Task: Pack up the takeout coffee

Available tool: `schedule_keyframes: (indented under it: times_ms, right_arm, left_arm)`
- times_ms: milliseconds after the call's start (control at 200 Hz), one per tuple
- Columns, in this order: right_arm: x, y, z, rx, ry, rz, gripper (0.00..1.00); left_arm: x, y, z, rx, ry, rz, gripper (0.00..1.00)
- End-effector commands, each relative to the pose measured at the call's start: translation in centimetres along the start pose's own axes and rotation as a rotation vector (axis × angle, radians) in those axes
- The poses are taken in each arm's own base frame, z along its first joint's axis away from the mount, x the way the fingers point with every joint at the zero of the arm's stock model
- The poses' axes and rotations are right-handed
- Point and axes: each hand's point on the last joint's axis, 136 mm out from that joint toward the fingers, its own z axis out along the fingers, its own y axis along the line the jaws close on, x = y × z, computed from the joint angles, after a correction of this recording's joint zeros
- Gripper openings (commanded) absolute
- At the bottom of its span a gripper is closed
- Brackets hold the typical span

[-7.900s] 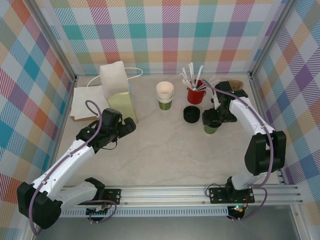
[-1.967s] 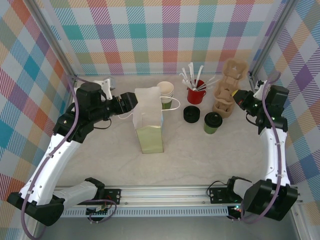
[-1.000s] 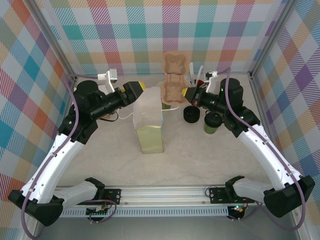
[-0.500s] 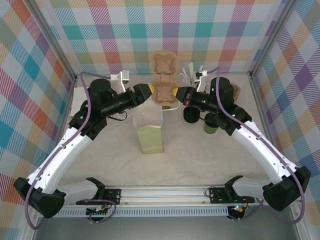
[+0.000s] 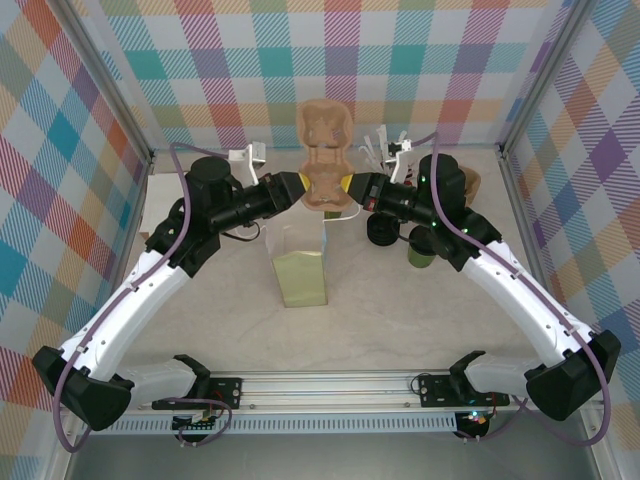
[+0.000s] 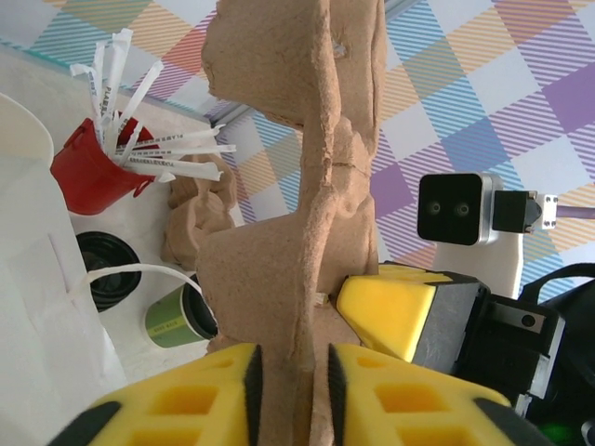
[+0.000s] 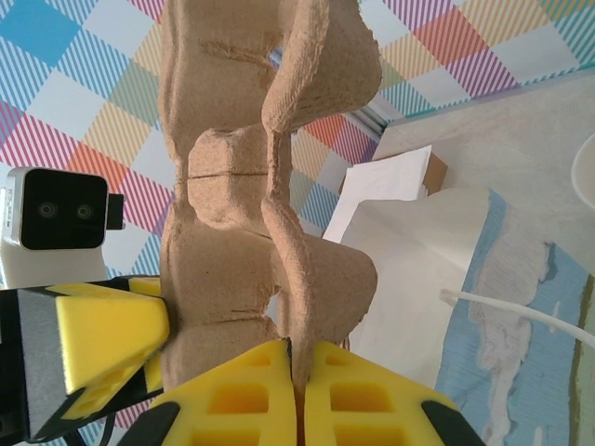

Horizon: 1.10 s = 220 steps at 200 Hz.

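- Update on what just changed: the brown moulded-pulp cup carrier [image 5: 325, 160] has swung in from the right and now hangs upright above the tall white-and-green paper bag [image 5: 300, 250].
- The left claw [image 5: 298, 188] was off by the bag a second ago. It has come across and closed in on the carrier's left side.
- The right claw [image 5: 352, 187] is clenched on the carrier's thin lower edge, with its yellow pads [image 7: 270, 390] squeezed tight together on it.
- In the left wrist view the left claw's pads [image 6: 214, 390] hug both sides of a carrier wall. There are thin dark slivers beside them, and the pinch hasn't landed yet.
- My read is that this is a two-arm steady or hand-over before the carrier goes down into the bag.
- The coffee isn't packed yet. The small cream-and-olive paper cup with the black lid [image 5: 420, 252] is sitting on the pale desk [image 5: 400, 320], just right of the round black lid stack [image 5: 382, 228] and well apart from the bag.
- Hard to see:
  - The right arm partly covers the cup from above.
  - In the left wrist view the carrier hides half the cup.
  - The bag's mouth sits behind the carrier and claws, so I can't tell how open it is.
  - Both wrist views cut off the carrier's top.
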Motion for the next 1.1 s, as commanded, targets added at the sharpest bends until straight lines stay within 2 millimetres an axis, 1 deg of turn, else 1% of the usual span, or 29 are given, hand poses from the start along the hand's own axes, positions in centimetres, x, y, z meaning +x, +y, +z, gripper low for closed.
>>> schedule_keyframes:
  times_ms: [0, 100, 155, 185, 280, 370, 475, 520, 605, 665, 690, 830, 980, 1095]
  right_arm:
    - [-0.9, 2.2, 0.1, -0.070, -0.014, -0.020, 0.04]
    - [-0.7, 2.0, 0.0, -0.058, -0.001, -0.036, 0.07]
    - [-0.6, 1.8, -0.3, -0.026, 0.010, -0.071, 0.14]
    - [-0.5, 1.6, -0.6, -0.004, 0.017, -0.092, 0.19]
    - [-0.3, 0.8, -1.9, 0.083, 0.033, -0.182, 0.33]
    - [0.0, 0.1, -3.8, 0.184, 0.078, -0.328, 0.47]
    - [0.1, -0.6, -6.1, 0.295, 0.152, -0.535, 0.58]
    - [0.0, -0.4, -6.8, 0.311, 0.179, -0.632, 0.63]
    - [-0.2, 0.4, -7.5, 0.295, 0.226, -0.811, 0.71]
    - [-0.1, 0.9, -7.7, 0.270, 0.263, -0.899, 0.73]
    - [-0.3, 1.6, -7.7, 0.247, 0.270, -0.935, 0.74]
    - [0.0, 3.0, -7.4, 0.158, 0.328, -1.084, 0.79]
    - [-0.1, 4.2, -6.5, 0.083, 0.319, -1.263, 0.88]
    - [0.4, 4.9, -5.3, 0.046, 0.335, -1.405, 0.94]
  left_arm:
    - [-0.1, -0.7, 0.1, 0.025, -0.012, 0.037, 0.20]
    - [-0.2, -0.5, -0.4, -0.008, -0.015, 0.057, 0.12]
    - [-0.3, -0.5, -0.7, -0.025, -0.021, 0.072, 0.07]
    - [0.1, 0.1, -0.9, -0.052, -0.005, 0.071, 0.05]
    - [0.2, 0.4, -1.6, -0.089, 0.001, 0.099, 0.03]
    - [0.5, 0.7, -2.5, -0.130, 0.019, 0.128, 0.02]
    - [1.0, 1.1, -3.6, -0.172, 0.037, 0.165, 0.01]
    - [1.2, 1.1, -4.0, -0.178, 0.046, 0.178, 0.00]
    - [1.7, 1.1, -4.6, -0.184, 0.061, 0.188, 0.00]
    - [2.0, 1.2, -4.7, -0.184, 0.072, 0.186, 0.00]
    - [2.1, 1.1, -4.8, -0.183, 0.074, 0.188, 0.00]
    - [2.5, 1.0, -4.8, -0.182, 0.080, 0.197, 0.00]
    - [2.8, 1.0, -4.7, -0.186, 0.091, 0.205, 0.00]
    - [2.9, 1.0, -4.6, -0.185, 0.092, 0.209, 0.00]
